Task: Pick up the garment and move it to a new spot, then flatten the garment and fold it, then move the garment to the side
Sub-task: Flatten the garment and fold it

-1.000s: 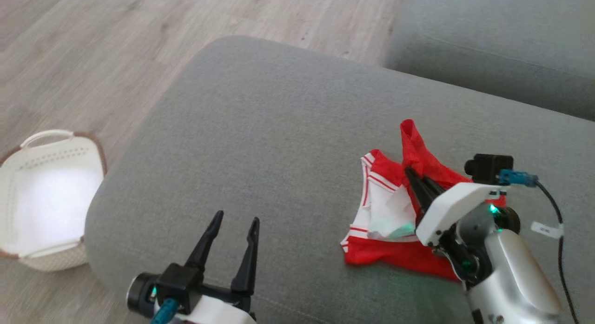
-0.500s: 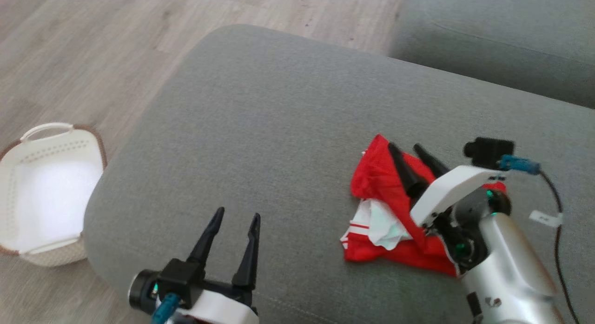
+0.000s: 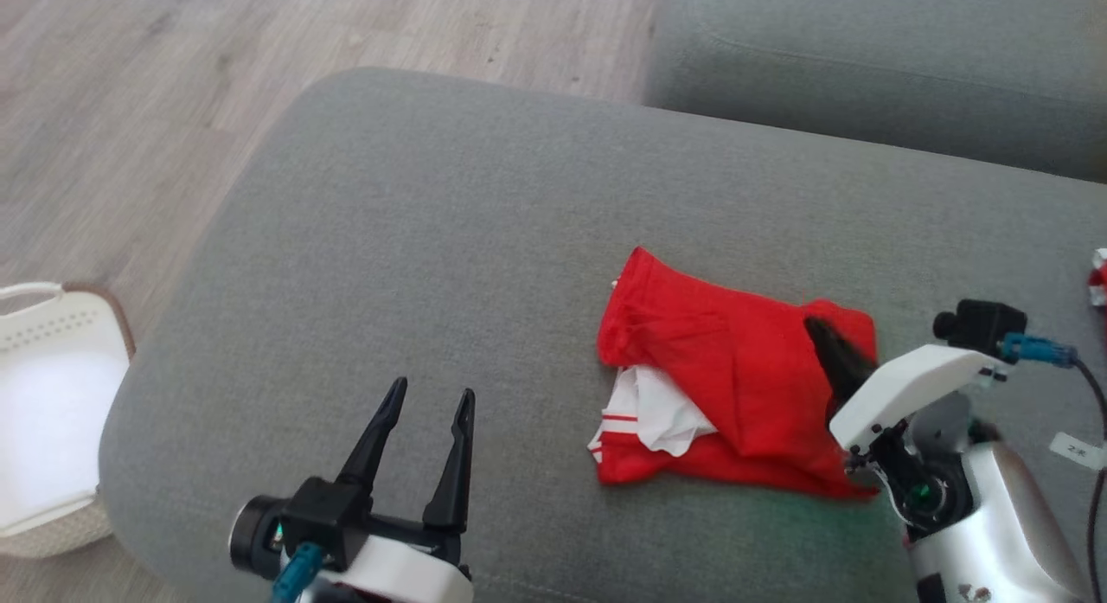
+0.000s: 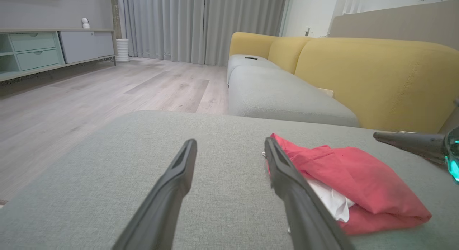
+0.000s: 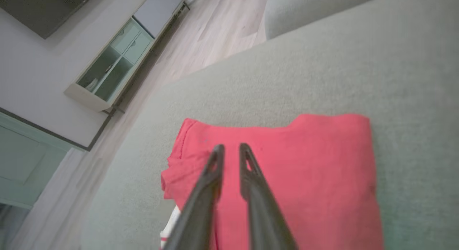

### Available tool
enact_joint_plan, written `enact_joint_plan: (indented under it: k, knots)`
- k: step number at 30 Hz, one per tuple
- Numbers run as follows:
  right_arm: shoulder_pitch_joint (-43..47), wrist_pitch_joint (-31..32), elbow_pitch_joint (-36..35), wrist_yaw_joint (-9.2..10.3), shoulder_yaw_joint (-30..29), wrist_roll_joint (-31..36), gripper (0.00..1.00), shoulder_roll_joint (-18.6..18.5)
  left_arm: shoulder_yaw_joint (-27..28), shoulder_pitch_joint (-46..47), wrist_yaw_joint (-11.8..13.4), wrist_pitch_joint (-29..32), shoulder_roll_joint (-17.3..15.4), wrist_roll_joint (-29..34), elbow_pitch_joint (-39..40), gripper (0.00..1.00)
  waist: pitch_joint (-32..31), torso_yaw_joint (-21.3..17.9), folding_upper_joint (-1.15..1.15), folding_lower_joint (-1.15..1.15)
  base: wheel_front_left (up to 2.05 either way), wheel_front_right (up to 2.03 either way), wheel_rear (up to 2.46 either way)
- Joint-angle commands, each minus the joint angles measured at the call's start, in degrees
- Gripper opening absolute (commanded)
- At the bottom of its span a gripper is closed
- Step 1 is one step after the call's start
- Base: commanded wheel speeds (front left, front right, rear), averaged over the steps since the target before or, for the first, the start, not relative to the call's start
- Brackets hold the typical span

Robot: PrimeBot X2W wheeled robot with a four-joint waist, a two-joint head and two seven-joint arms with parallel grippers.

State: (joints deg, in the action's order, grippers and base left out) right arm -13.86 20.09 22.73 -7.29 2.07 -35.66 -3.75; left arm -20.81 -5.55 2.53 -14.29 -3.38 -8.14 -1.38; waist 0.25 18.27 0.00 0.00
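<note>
Grey cushion (image 3: pixel 415 240) takes most of the head view, its rounded edge running upper left to lower left, wood floor (image 3: pixel 130 110) beyond it, wide bare fabric left of centre. White basket (image 3: pixel 60 322) at left edge, inside washed out, contents unreadable. Folded red garment (image 3: pixel 735 387) right of centre on cushion. Left gripper (image 3: pixel 432 388) lower left, fingers spread, empty. Right gripper (image 5: pixel 231 146) over garment, fingers narrowly parted, nothing between.

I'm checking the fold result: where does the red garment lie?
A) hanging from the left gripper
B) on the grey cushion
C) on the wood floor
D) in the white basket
B: the red garment lies folded on the grey cushion, well apart from the white basket on the floor.
</note>
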Motion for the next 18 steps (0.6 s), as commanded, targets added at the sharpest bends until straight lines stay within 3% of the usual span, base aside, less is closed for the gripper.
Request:
enact_joint_plan:
  k: [1,5,11,18]
  knots:
    - [-2.9,0.6,-1.6,-0.2,1.3,-1.0,0.0,-0.3,1.7,2.8,-0.2,-0.7,0.5,0.4,2.1,1.0,0.2,0.5,0.0,0.0,0.0,0.0,0.0]
    - [-5.2,7.4,5.0,-0.2,-0.4,-9.6,0.0,-0.9,1.1,3.3,-0.3,-0.7,0.5,0.4,1.9,1.0,0.6,2.8,0.0,0.0,0.0,0.0,0.0]
    - [-7.5,11.7,11.9,-0.2,1.2,-13.8,0.0,-2.2,0.6,3.0,-0.2,-0.7,0.5,0.1,1.7,1.0,1.0,5.2,0.0,0.0,0.0,0.0,0.0]
    - [-6.7,15.2,10.2,-0.2,9.5,-19.4,0.0,-1.4,0.8,3.0,-0.1,-0.7,0.5,0.1,1.6,1.0,0.6,6.0,0.0,0.0,0.0,0.0,0.0]
